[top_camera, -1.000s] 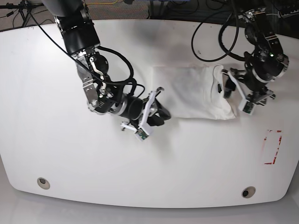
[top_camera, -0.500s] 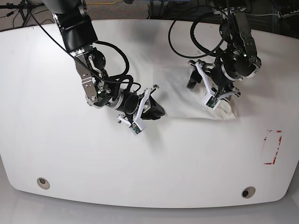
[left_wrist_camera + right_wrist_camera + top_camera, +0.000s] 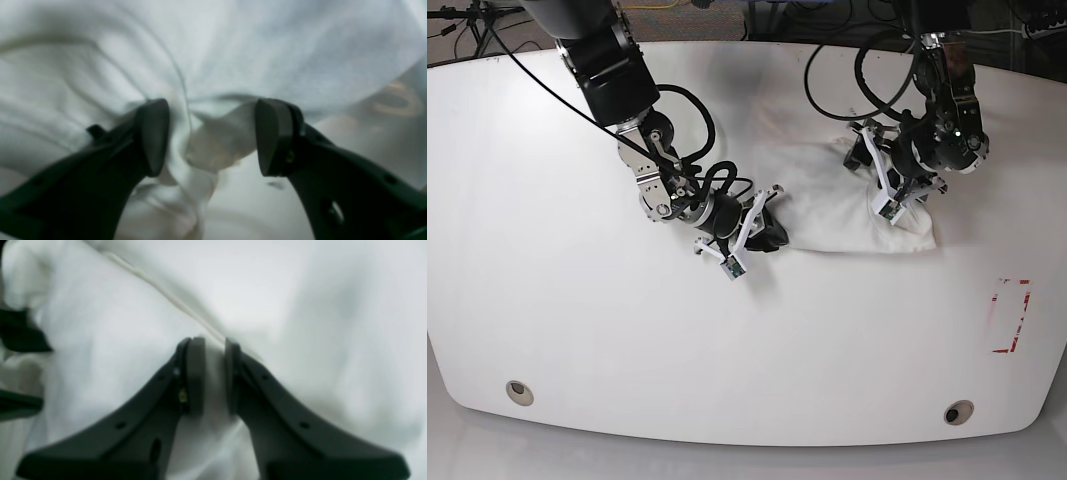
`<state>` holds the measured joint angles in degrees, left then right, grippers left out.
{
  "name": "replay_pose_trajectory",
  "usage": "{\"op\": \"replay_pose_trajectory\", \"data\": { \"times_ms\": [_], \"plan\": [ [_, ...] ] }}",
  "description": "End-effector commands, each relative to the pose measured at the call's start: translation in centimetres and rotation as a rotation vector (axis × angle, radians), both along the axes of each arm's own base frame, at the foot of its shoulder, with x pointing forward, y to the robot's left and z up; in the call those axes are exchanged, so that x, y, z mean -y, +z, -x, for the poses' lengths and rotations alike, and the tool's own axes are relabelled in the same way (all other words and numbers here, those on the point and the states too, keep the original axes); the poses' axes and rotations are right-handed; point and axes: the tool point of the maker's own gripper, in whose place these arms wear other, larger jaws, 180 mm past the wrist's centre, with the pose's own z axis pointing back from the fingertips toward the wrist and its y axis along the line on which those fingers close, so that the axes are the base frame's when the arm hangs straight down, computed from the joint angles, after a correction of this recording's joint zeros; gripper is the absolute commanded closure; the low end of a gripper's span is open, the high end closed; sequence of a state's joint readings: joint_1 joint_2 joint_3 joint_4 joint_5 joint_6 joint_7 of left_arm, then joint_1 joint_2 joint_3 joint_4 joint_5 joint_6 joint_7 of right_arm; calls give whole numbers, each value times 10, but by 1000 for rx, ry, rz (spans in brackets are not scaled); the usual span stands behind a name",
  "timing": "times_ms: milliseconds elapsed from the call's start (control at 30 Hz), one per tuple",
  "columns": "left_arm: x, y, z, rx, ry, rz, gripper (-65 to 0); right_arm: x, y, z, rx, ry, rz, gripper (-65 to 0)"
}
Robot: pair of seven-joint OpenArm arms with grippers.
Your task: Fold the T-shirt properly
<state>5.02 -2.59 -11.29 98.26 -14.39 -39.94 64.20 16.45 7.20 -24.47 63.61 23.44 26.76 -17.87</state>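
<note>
Where half a second ago the right gripper [image 3: 772,232] hung just off the T-shirt's [image 3: 827,205] lower left edge, it has now been pressed onto that edge, its jaws pinched on a fold of the T-shirt's hem; the T-shirt is seen as a white, creased, roughly rectangular bundle lying on the table [image 3: 577,330] between the two arms; the left gripper [image 3: 874,178] has been shifted onto the T-shirt's right part, jaws held apart astride a bunched ridge of cloth, gripping nothing.

A white table [image 3: 547,300] carries the T-shirt [image 3: 827,205] and some red marks [image 3: 1011,316].
</note>
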Motion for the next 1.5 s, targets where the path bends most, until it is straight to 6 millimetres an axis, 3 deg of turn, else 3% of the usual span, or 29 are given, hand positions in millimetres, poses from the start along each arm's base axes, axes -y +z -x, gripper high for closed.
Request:
{"op": "replay_pose_trajectory", "data": {
  "times_ms": [0,167,267,533,733,833,867,967,1067,1300,1467],
  "plan": [
    [-12,4,-17,41,6,0,-379,4,-9,-4,-2,-4,32,-89],
    [-34,-9,-23,32,25,-2,-379,8,-28,19,-46,25,30,-87],
    [-45,-13,-27,32,35,-5,-379,21,-37,31,-62,12,18,-87],
    [-68,6,-50,88,37,-56,-379,36,-51,55,-106,-39,-3,-87],
    [-62,26,-76,150,32,-44,-379,28,-43,80,-93,-33,-34,-87],
    [-33,25,-85,149,-10,-6,-379,22,-40,91,-101,-21,-37,-87],
    [-19,27,-90,153,-35,7,-379,20,-37,95,-100,-13,-39,-87],
    [-8,36,-98,177,-68,10,-379,15,-30,103,-92,2,-43,-87],
    [-7,48,-103,202,-79,-9,-379,12,-19,105,-73,14,-38,-87],
    [-6,101,-113,339,-107,-77,-379,7,28,93,18,27,7,-87],
    [-1,121,-101,412,-128,-102,-379,2,55,79,78,55,27,-87]
  ]
}}
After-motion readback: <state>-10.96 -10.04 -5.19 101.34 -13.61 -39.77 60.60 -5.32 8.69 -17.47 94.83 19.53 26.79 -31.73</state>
